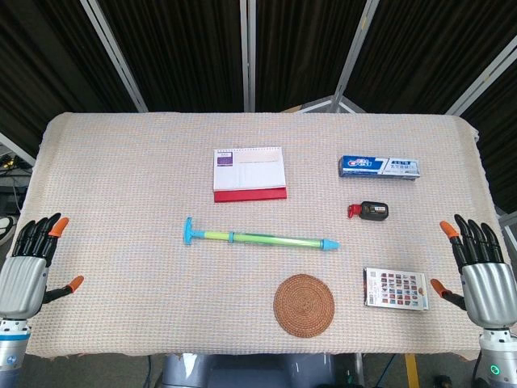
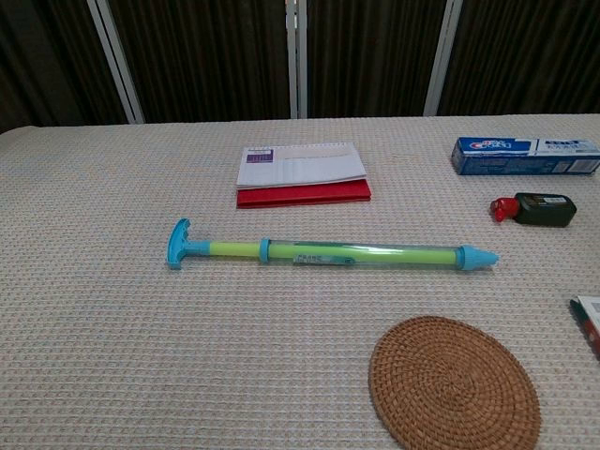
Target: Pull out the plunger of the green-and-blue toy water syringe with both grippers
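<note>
The toy water syringe lies flat at the centre of the worktop, its long axis running left to right across the frame. Its T-shaped plunger handle points to frame left, toward the left robot hand; the nozzle points toward the right robot hand. Both robot hands sit at the lower corners, fingers spread and holding nothing, well apart from the toy and about equally far from it.
</note>
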